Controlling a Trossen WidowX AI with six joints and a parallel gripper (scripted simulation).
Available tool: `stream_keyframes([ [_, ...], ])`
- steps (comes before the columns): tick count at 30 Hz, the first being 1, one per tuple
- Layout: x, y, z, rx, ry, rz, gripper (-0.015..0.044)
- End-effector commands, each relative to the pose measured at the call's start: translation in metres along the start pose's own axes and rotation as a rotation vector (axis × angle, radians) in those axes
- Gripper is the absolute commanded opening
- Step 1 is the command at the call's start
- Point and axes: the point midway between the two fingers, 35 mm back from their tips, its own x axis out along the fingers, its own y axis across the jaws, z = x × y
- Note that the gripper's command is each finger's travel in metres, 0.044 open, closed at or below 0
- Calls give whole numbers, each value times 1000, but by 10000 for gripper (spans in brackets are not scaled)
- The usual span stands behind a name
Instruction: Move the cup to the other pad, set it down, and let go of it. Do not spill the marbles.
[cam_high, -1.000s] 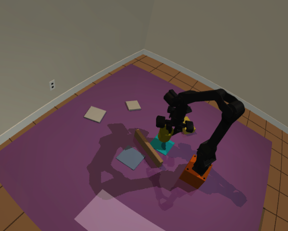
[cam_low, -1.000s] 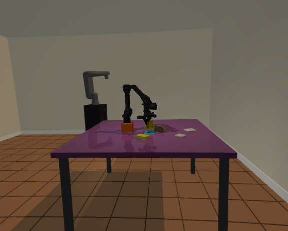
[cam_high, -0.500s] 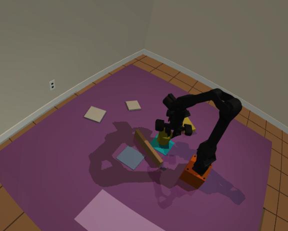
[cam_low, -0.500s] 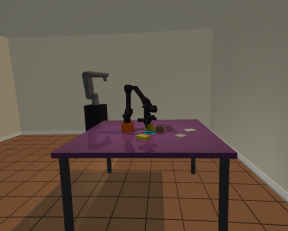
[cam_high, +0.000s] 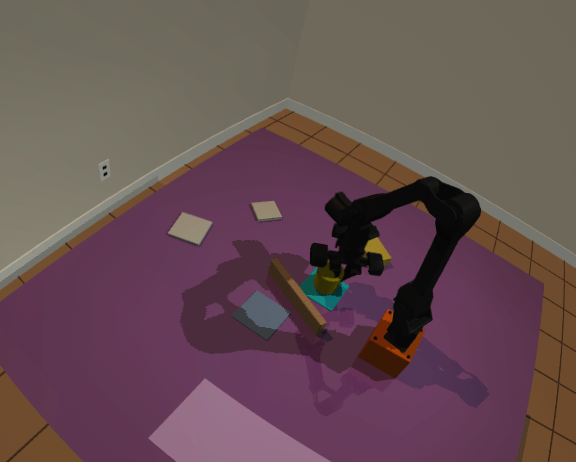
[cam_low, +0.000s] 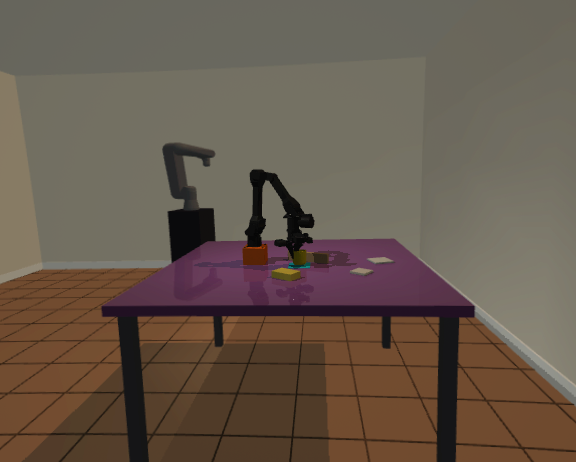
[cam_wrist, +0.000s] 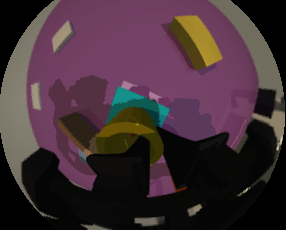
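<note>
The yellow cup (cam_high: 326, 284) (cam_low: 300, 258) (cam_wrist: 105, 141) is upright at the cyan pad (cam_high: 331, 303) (cam_low: 292, 267) (cam_wrist: 120, 96), its bottom on or just above it; a tiny gap cannot be ruled out. My gripper (cam_high: 343, 273) (cam_wrist: 151, 130) points down and is shut on the cup's wall, on the side toward the robot base. A small reddish spot shows inside the cup in the wrist view; the marbles are otherwise hard to make out. The blue-grey pad (cam_high: 261, 315) (cam_wrist: 82, 156) lies bare across the wooden bar.
The wooden bar (cam_high: 297, 297) (cam_low: 321, 258) (cam_wrist: 77, 131) stands between the two pads, close beside the cyan one. A yellow block (cam_high: 378, 253) (cam_low: 286, 274) (cam_wrist: 197, 42) lies on the cup's other side. Two cream tiles lie farther off. The orange base (cam_high: 392, 345) (cam_low: 255, 255) carries the arm.
</note>
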Motion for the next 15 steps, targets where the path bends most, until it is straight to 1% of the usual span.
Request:
stream_keyframes([
  [1, -1, 0, 0, 0, -1, 1, 0],
  [7, -1, 0, 0, 0, -1, 1, 0],
  [12, -1, 0, 0, 0, -1, 1, 131],
  [13, -1, 0, 0, 0, -1, 1, 147],
  [15, -1, 0, 0, 0, -1, 1, 147],
])
